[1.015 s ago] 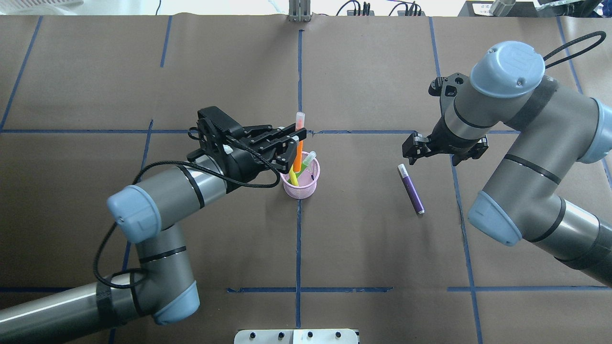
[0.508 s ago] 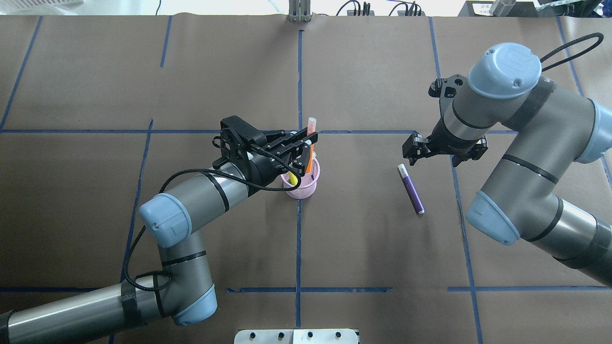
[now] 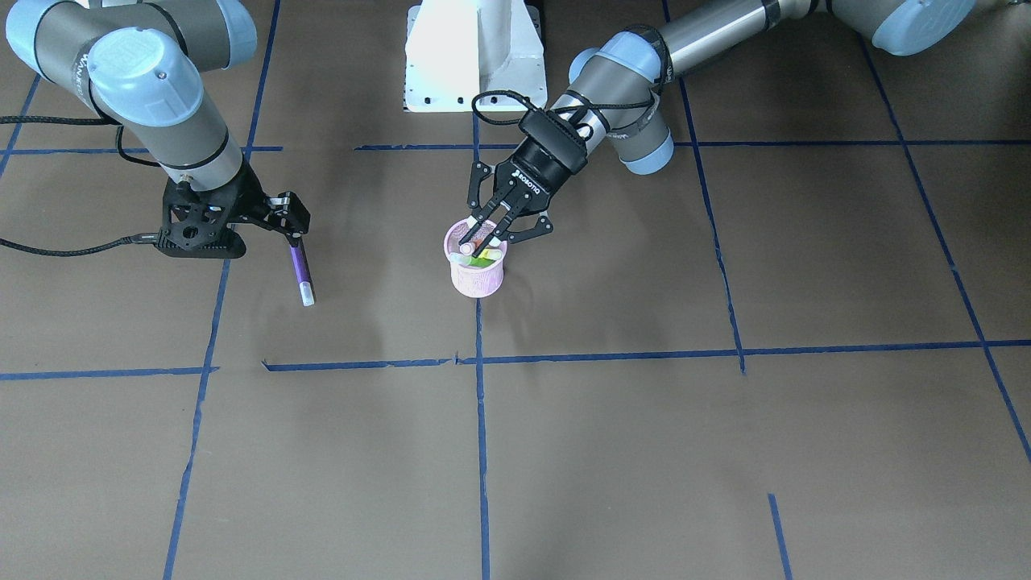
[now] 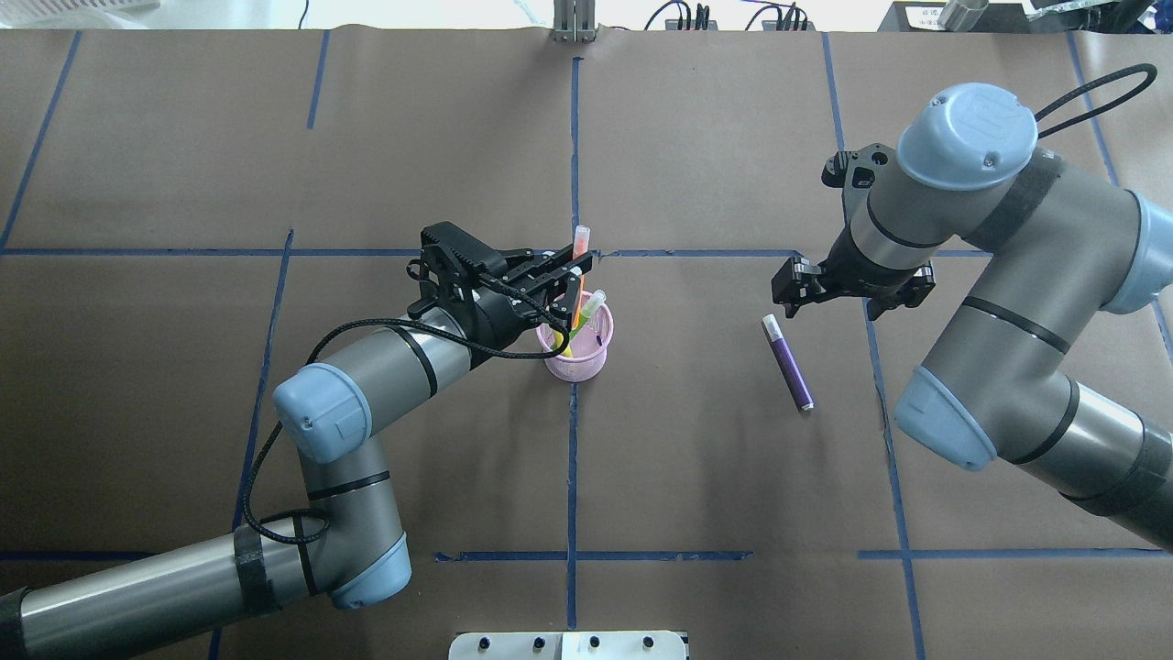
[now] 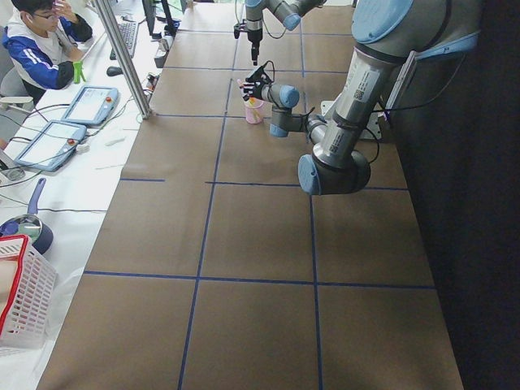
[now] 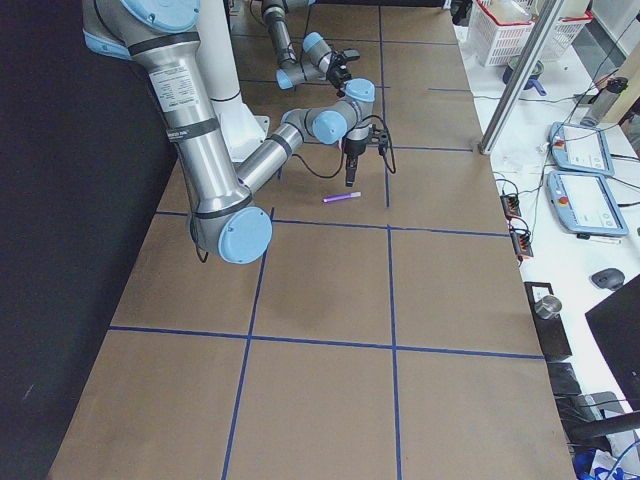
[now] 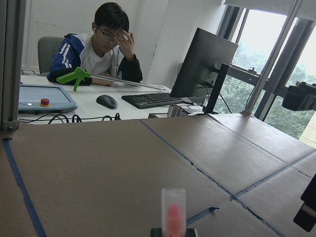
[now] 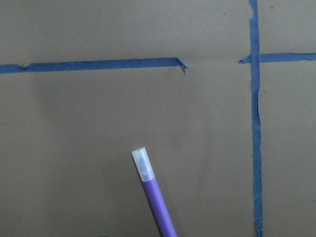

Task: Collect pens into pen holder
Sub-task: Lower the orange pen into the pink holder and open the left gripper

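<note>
The pink mesh pen holder (image 4: 581, 363) stands at the table's middle and also shows in the front view (image 3: 477, 279). My left gripper (image 4: 570, 289) is shut on the orange pen (image 4: 577, 266), held upright with its lower end inside the holder. Its pale cap shows in the left wrist view (image 7: 173, 210). The green pen (image 4: 594, 302) leans inside the holder. The purple pen (image 4: 788, 362) lies flat on the table to the right. My right gripper (image 3: 233, 229) hangs open above its capped end (image 8: 140, 163), not touching it.
The white robot base (image 3: 475, 56) is at the near table edge. Blue tape lines (image 4: 574, 477) grid the brown table. An operator (image 7: 106, 44) sits at a desk beyond the far edge, with pendants and a monitor. A red-rimmed basket (image 5: 20, 292) stands off the table's left end.
My left arm has lowered the orange pen further into the holder. The right arm and the purple pen have not moved.
</note>
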